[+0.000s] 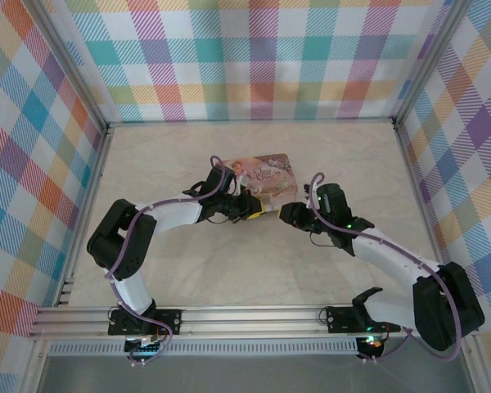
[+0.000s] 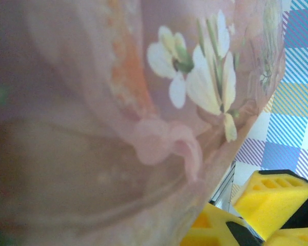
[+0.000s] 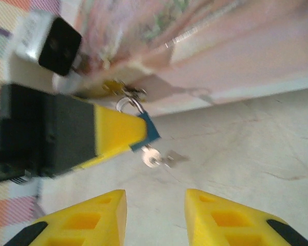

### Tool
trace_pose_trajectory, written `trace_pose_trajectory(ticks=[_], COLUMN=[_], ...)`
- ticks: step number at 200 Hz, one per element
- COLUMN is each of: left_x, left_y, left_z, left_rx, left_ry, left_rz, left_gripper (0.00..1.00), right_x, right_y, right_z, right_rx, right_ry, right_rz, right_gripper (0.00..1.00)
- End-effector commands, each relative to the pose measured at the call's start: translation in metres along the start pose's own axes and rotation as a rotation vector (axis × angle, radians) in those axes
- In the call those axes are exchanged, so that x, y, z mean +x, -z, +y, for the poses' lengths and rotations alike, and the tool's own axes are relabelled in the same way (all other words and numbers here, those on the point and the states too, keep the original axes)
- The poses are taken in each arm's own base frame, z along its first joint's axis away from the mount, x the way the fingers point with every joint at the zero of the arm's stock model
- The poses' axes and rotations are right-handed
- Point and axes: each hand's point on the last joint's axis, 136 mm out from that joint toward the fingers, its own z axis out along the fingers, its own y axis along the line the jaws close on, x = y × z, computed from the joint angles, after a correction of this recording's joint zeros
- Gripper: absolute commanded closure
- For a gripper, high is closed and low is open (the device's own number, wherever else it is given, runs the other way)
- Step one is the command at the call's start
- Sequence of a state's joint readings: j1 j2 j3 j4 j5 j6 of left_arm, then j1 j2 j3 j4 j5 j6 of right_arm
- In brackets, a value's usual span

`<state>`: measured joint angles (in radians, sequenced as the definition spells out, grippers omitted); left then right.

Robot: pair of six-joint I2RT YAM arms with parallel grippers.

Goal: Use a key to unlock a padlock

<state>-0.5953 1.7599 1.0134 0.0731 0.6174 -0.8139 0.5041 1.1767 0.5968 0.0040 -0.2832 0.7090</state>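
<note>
Padlock (image 3: 150,134), tiny, rigid, likely slick, against pink tin (image 3: 220,51) well inside surface (image 1: 229,278) edges, pinched in closed left tool (image 3: 138,130); right tool (image 3: 156,202) partly open, empty, should take key (image 3: 153,156) by its bow.

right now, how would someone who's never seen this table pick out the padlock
Find the big pink illustrated tin. At its near edge, the yellow fingertips of the left tool pinch a tiny bluish padlock whose silver shackle loops up toward the tin. It's far smaller than the tin, and bluish where the small key just below it is plain silver.
</note>
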Motion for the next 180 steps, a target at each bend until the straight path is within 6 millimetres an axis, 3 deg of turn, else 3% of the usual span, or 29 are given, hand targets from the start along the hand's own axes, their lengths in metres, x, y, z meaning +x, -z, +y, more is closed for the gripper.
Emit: trace_pose_trajectory(ticks=[1, 48, 108, 180], left_x=[0.001, 0.003, 0.004, 0.003], left_y=[0.014, 0.013, 0.015, 0.015], left_z=[-0.036, -0.038, -0.043, -0.046], left_rx=[0.083, 0.090, 0.096, 0.101], left_ry=[-0.047, -0.044, -0.050, -0.052], left_rz=[0.021, 0.036, 0.048, 0.054], left_gripper=[1.00, 1.00, 1.00, 1.00], right_x=[0.017, 0.013, 0.011, 0.011], right_y=[0.005, -0.005, -0.027, -0.047], right_z=[-0.009, 0.016, 0.022, 0.020], right_rx=[0.124, 0.124, 0.190, 0.243], right_ry=[0.248, 0.467, 0.606, 0.671], right_rz=[0.072, 0.063, 0.099, 0.133], right_gripper=[0.64, 0.56, 0.47, 0.53])
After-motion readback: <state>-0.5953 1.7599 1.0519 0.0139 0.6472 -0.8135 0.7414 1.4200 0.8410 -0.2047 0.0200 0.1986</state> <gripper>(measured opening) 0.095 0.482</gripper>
